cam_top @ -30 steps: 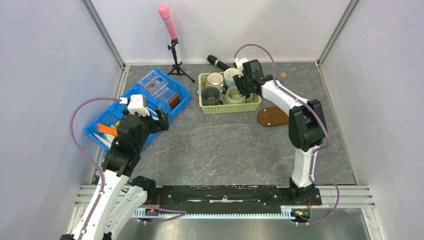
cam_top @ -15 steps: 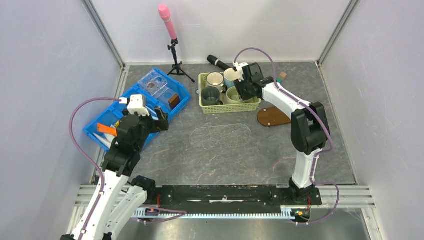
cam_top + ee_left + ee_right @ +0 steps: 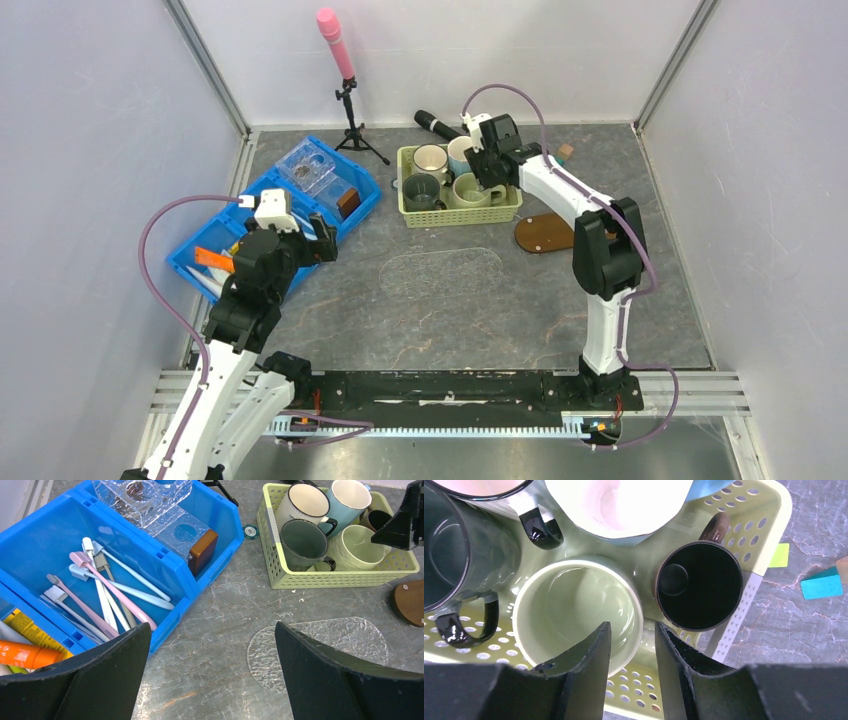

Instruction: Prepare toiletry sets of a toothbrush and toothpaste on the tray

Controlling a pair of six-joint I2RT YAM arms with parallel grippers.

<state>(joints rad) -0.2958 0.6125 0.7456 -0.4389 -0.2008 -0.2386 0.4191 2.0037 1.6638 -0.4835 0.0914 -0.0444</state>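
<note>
The dark-brown oval tray (image 3: pixel 545 233) lies bare to the right of the green basket and shows at the edge of the left wrist view (image 3: pixel 410 601). Several toothbrushes (image 3: pixel 110 590) lie in the blue bin (image 3: pixel 195 268). An orange toothpaste tube (image 3: pixel 25 654) lies in the bin's near compartment. My left gripper (image 3: pixel 211 630) is open and empty over the table beside the bin. My right gripper (image 3: pixel 633 627) hangs over the basket with its jaws narrowly apart. One finger is inside the pale green mug (image 3: pixel 574 610) and the other is outside its rim.
The green basket (image 3: pixel 460 213) holds several mugs, including a black one (image 3: pixel 699 585). A clear textured oval plate (image 3: pixel 443 272) lies mid-table. A clear organiser (image 3: pixel 310 168) and a brown block (image 3: pixel 348 201) sit in the bin. A pink microphone on a tripod (image 3: pixel 340 60) stands at the back.
My right gripper has barely moved over the basket. The left arm has not moved.
</note>
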